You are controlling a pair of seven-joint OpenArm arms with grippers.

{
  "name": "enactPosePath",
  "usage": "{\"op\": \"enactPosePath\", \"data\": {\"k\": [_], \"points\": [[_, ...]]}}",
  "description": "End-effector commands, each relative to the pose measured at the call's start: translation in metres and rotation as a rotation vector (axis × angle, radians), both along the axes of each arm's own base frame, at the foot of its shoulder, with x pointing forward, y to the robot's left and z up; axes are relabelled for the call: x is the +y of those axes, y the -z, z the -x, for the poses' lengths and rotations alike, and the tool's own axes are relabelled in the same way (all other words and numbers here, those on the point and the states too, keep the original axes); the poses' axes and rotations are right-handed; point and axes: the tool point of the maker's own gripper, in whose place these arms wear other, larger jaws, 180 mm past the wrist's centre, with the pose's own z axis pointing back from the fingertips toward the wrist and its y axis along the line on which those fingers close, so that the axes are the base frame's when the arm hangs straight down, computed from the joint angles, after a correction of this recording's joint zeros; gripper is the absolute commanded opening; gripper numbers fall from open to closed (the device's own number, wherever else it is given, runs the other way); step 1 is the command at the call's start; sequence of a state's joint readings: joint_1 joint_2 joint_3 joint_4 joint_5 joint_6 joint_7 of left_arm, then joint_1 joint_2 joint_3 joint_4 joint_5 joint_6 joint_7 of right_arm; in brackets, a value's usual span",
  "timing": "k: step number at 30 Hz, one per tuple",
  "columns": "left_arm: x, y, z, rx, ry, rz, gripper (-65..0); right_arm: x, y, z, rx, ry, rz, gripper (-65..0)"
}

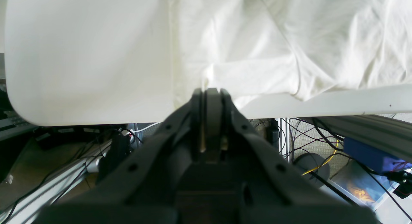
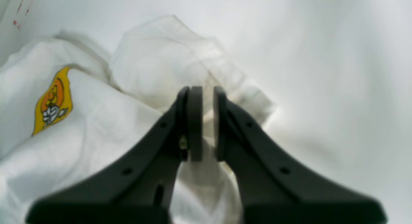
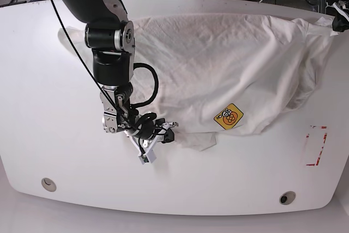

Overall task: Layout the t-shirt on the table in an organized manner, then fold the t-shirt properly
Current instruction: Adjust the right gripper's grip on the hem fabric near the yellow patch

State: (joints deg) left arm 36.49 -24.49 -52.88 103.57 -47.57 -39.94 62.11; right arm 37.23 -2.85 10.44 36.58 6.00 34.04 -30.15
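Note:
The white t-shirt [image 3: 229, 64] lies spread and wrinkled across the far half of the table [image 3: 54, 107], its small yellow patch [image 3: 228, 117] facing up near its near edge. My right gripper [image 3: 168, 129] sits at the shirt's near left corner. In the right wrist view, a fold of the t-shirt [image 2: 96, 127] is pinched between the nearly closed pads of that gripper [image 2: 207, 92], with the patch [image 2: 53, 101] to the left. My left gripper [image 3: 335, 24] holds the far right corner at the table's edge. Its wrist view shows it [image 1: 212, 90] shut on the t-shirt's hem [image 1: 289, 40].
Red tape marks [image 3: 316, 145] lie on the table at the right. Two round grommet holes [image 3: 49, 183] [image 3: 287, 197] sit near the front edge. Cables and aluminium frame rails [image 1: 370, 130] show below the table's edge [image 1: 322, 105] in the left wrist view.

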Motion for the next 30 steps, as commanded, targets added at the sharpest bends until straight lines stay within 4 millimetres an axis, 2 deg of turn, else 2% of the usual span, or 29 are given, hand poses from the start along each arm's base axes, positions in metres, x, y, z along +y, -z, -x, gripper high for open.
{"op": "enactPosePath", "data": {"k": [1,14,17,22,24,30], "points": [[0.002,-0.010,-0.006,-0.026,0.019,-0.021,-64.9,0.000,-0.027,-0.020,-0.071,0.009,-0.016,-65.0],[0.002,-0.010,-0.006,-0.027,0.019,-0.021,-64.9,-0.003,-0.026,-0.020,-0.073,0.011,-0.008,-65.0],[0.002,-0.012,-0.009,-0.036,0.018,-0.021,-64.6,-0.004,-0.026,-0.020,-0.073,0.011,-0.006,-63.1],[0.003,-0.015,-0.018,-0.062,0.018,-0.022,-64.6,-0.006,-0.026,-0.020,-0.071,0.012,-0.004,-55.5],[-0.001,-0.015,-0.022,-0.070,0.027,-0.015,-64.4,-0.006,-0.018,-0.013,-0.047,0.008,0.000,-52.8],[-0.012,-0.008,-0.027,-0.061,0.058,0.005,-64.4,-0.024,-0.019,-0.001,-0.078,0.014,0.060,-43.9]]}}
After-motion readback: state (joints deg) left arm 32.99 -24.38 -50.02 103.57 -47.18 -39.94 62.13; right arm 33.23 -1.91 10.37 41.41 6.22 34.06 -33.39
